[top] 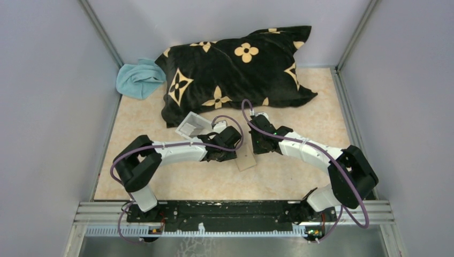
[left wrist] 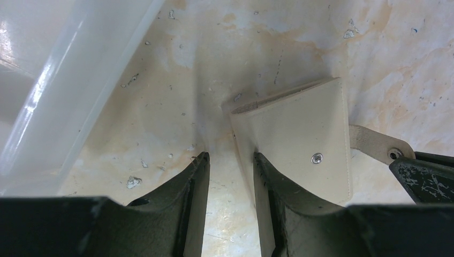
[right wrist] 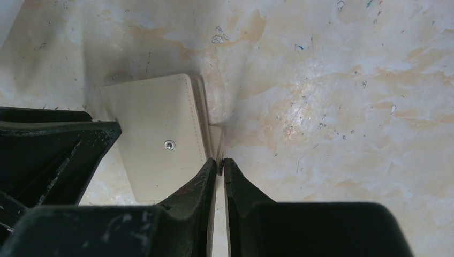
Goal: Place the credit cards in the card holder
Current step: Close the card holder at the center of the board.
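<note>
The card holder [top: 246, 158], a tan wallet, lies folded shut on the table between the two grippers. In the left wrist view the card holder [left wrist: 300, 134] shows its snap stud and its tab sticking out to the right. My left gripper [left wrist: 230, 156] is open, low over the table, with its right finger over the wallet's left edge. My right gripper [right wrist: 219, 160] is shut on the card holder's tab, right beside the wallet body [right wrist: 155, 128]. In the top view the left gripper [top: 224, 154] and the right gripper [top: 260, 145] flank the wallet. No credit cards show.
A clear shallow tray [top: 194, 126] lies just behind the left gripper and fills the left side of the left wrist view [left wrist: 53, 80]. A black patterned pillow [top: 235, 72] and a light blue cloth [top: 138, 79] lie at the back.
</note>
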Available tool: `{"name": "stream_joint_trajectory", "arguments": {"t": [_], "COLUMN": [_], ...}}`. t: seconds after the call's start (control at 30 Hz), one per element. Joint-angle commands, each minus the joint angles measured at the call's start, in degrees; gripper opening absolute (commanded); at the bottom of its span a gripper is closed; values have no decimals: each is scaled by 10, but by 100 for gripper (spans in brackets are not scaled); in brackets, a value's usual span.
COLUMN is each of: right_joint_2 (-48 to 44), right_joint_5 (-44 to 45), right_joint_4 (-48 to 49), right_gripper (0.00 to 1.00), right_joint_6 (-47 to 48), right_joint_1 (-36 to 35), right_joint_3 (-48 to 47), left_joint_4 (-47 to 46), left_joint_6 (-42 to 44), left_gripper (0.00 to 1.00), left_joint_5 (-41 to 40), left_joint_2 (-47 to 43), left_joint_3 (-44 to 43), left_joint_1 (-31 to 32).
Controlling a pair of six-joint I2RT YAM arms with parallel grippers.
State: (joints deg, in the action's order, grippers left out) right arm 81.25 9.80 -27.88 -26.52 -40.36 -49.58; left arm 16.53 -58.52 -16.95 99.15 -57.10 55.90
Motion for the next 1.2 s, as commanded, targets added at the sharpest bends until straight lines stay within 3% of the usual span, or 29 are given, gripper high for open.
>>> {"name": "stream_joint_trajectory", "arguments": {"t": [0.0, 0.53, 0.97, 1.17], "right_joint_2": [-14, -17, -9, -7], "right_joint_5": [-4, -5, -8, -24], "right_joint_4": [12, 8, 10, 13], "right_gripper": [10, 12, 0, 0], "right_joint_6": [9, 7, 9, 11], "right_joint_1": [5, 4, 4, 4], "right_joint_3": [-31, -34, -28, -33], "left_joint_4": [7, 5, 3, 0], "left_joint_6": [-4, -5, -8, -10], "left_gripper": [43, 42, 42, 42], "left_joint_5": [1, 2, 3, 1], "left_joint_2": [12, 13, 14, 13], "left_joint_3": [-13, -11, -8, -6], "left_joint_1": [7, 10, 13, 14]}}
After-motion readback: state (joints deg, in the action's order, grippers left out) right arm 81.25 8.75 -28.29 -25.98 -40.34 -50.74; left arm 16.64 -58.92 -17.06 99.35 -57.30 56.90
